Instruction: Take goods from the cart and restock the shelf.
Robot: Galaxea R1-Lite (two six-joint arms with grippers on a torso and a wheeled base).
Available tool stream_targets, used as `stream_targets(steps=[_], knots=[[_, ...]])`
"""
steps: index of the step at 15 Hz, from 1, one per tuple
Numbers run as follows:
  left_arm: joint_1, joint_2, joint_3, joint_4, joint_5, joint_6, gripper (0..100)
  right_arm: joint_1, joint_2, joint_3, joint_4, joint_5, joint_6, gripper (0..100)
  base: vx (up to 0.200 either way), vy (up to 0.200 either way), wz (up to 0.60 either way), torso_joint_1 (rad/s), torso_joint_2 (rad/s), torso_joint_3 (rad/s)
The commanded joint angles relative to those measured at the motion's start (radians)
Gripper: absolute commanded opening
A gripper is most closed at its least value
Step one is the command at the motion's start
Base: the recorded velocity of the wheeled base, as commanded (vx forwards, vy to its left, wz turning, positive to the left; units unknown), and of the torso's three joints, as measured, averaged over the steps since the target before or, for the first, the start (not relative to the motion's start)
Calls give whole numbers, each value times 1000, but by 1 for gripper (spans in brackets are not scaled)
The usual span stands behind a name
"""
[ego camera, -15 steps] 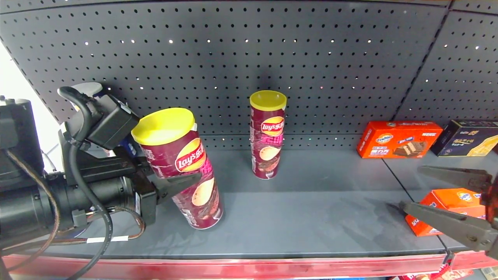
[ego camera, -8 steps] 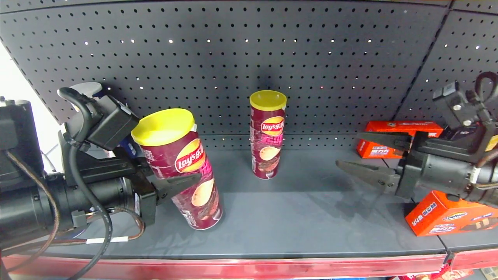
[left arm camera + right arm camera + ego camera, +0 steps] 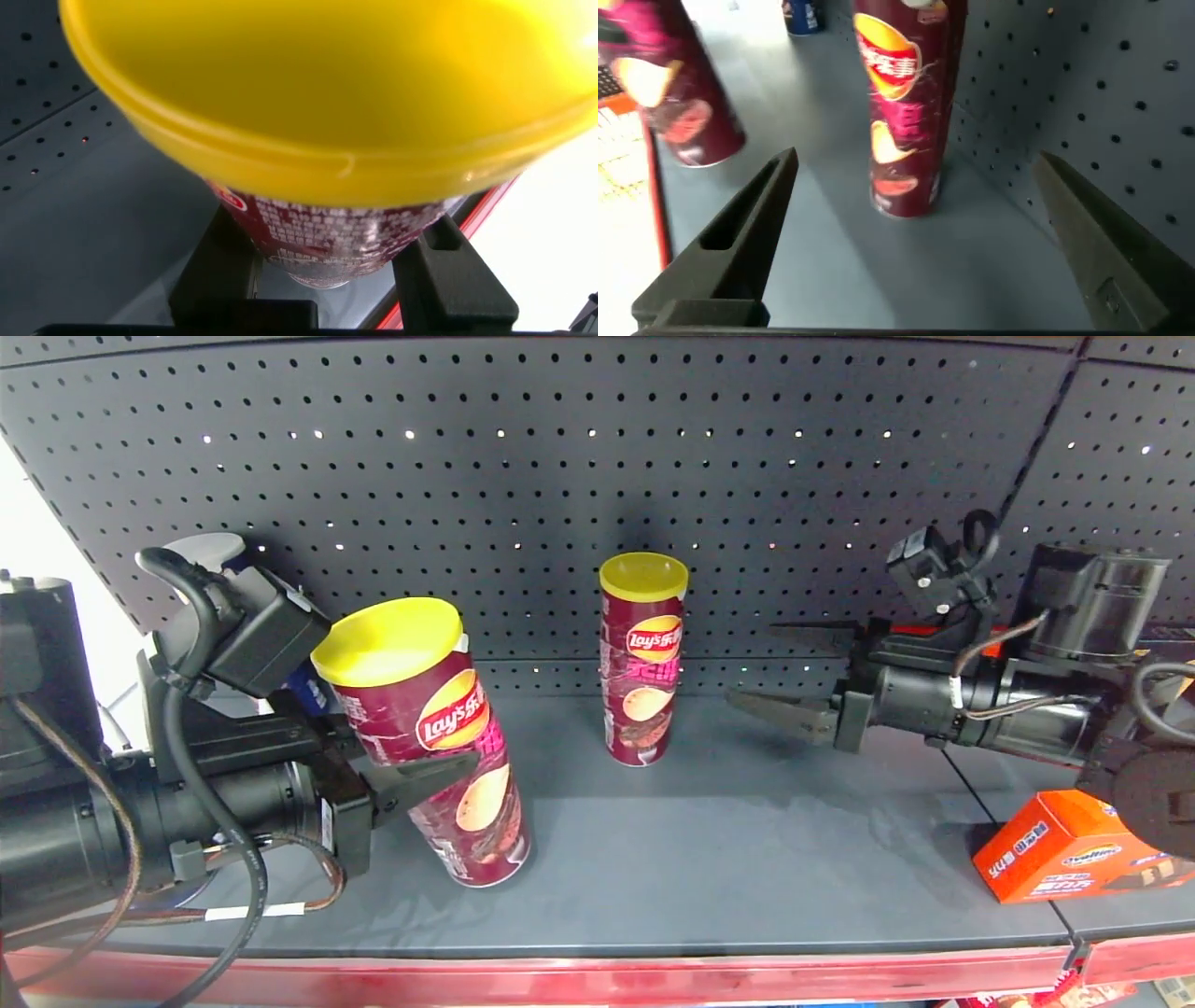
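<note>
Head view, left to right. At the left edge, the left tool [image 3: 425,747] is clamped on the held canister [image 3: 448,721], a maroon crisp tube. It gripped at mid-body and leans with its yellow lid [image 3: 387,639] toward the upper left. Its base sits low at left of centre on the shelf [image 3: 728,859]; whether the base rim bears on the board cannot be told. At centre, the standing canister [image 3: 642,663] is upright, close to the pegboard [image 3: 560,457] and well apart from the held one. At right of centre, the right tool [image 3: 754,663] points toward the standing canister with its jaws spread wide and nothing between them. An orange box [image 3: 1036,859] lies at the lower right.

Risks, as judged: letting go while the tube leans would probably tip it, and it could roll over the red front lip [image 3: 560,980]. The spread right tool, if carried further left, could knock the standing canister over.

Hidden or unclear: the far finger of the left tool lies behind the tube. A second orange box behind the right arm is largely covered. A small blue item [image 3: 303,691] behind the left tool cannot be identified.
</note>
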Motion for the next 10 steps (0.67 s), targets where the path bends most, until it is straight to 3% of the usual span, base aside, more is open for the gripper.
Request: stream_targets(steps=[1, 10], knots=[[1, 0, -1, -1, 0, 0, 0, 6, 103, -78, -1, 22, -2, 100, 0, 0, 0, 0, 0, 0], [2, 0, 1, -1, 0, 0, 0, 40, 275, -182, -28, 68, -9, 100, 0, 0, 0, 0, 0, 0]])
